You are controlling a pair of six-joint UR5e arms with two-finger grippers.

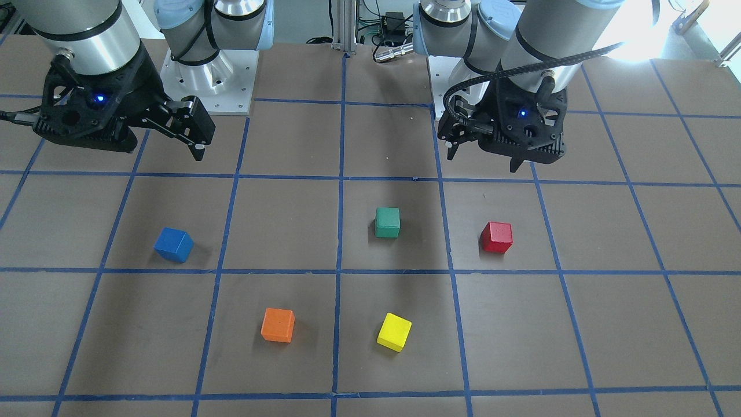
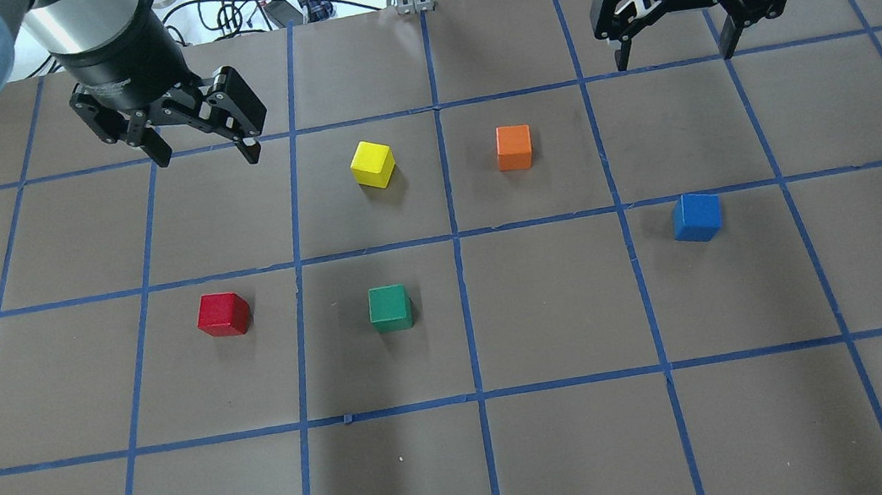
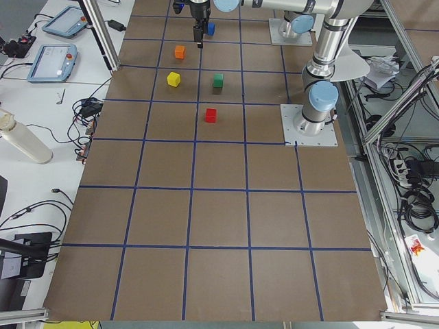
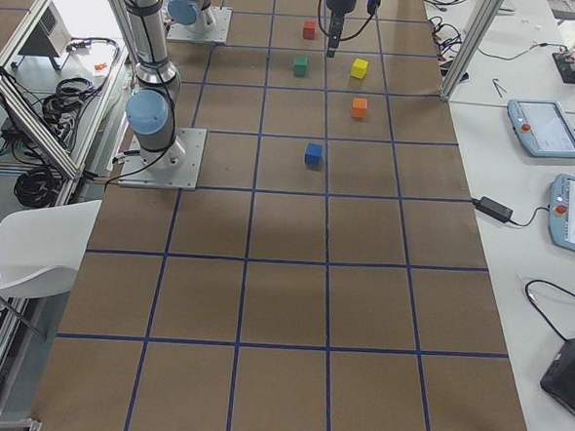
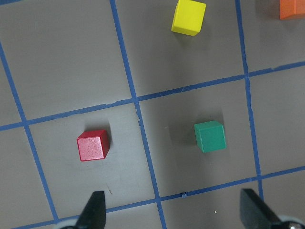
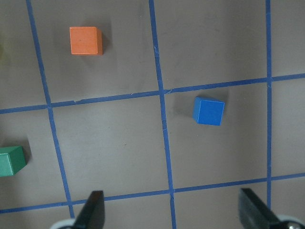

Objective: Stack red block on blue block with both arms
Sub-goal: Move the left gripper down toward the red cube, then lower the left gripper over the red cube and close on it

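Taped brown table, left gripper and right gripper both spread wide, empty. I'd worry the skewed red block gets nudged sideways if fingers land unaligned.

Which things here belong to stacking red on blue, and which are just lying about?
Part of the job: red block; blue block; left gripper and right gripper, both open and empty.

Lying about: green block; yellow block; orange block.
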